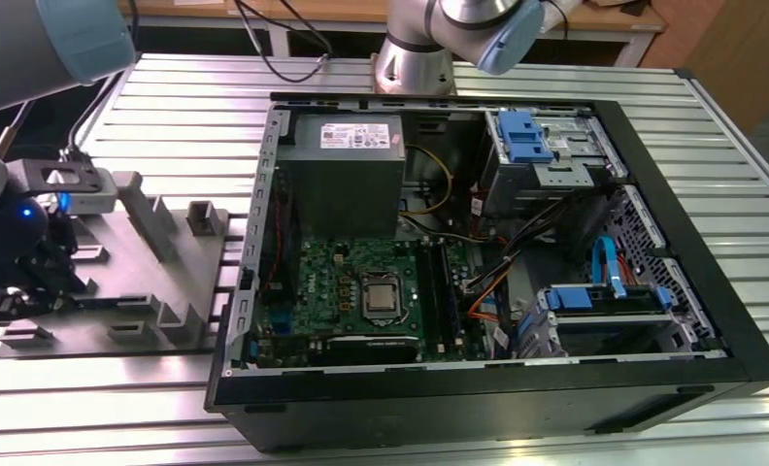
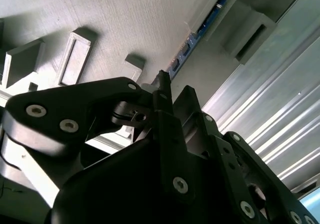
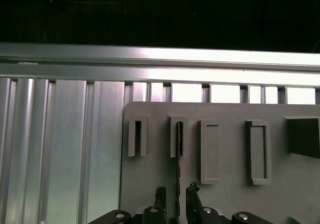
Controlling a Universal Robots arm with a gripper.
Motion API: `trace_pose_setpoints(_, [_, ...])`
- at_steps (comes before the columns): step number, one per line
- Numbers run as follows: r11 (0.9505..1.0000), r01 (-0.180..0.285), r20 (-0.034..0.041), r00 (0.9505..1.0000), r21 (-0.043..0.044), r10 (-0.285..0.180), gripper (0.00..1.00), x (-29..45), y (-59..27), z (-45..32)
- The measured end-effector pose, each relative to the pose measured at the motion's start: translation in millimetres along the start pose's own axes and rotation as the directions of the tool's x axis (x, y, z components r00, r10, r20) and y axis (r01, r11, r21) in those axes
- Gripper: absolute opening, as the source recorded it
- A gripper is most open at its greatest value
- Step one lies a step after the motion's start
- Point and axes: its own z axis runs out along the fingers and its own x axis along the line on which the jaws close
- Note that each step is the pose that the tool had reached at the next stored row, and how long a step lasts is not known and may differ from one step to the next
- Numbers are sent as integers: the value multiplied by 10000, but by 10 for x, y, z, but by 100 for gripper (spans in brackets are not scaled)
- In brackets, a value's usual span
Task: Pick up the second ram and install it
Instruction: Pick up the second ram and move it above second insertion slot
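Although the open computer case [image 1: 488, 388] occupies the middle of the slatted aluminium table [image 1: 515, 73], the gripper [image 1: 16, 296] is found well apart from it, low over the grey fixture plate [image 1: 139, 282] at the exterior view's left. The second ram [image 3: 177, 154] stands on edge in a narrow raised pocket [image 3: 172, 134] of that plate, second in the row counting from the plate's end beside the bare slats. In the first wrist view it reads as a thin dark line running from the pocket to between the fingertips. In the second wrist view the second ram [image 2: 200, 29] shows a bluish-purple face, lying along its pocket and pointing toward the gripper [image 2: 175, 84]. The gripper [image 3: 176, 190] is spread: one finger [image 3: 160, 196] stands on each side of the card, with a sliver of grey plate visible between card and finger on both sides, so no contact is established. Inside the case the green board [image 1: 346, 282] lies flat, with a grey power supply [image 1: 346, 160] just beside it and blue drive brackets [image 1: 527, 136] toward the exterior view's right.
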Motion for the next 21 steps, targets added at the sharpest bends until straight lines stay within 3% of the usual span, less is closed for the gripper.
trace_pose_setpoints(8, [9999,149,-7,9999,-5,-149,30,3,-3,87])
trace_pose_setpoints(21, [9999,148,-1,9999,-3,-148,30,-23,-3,98])
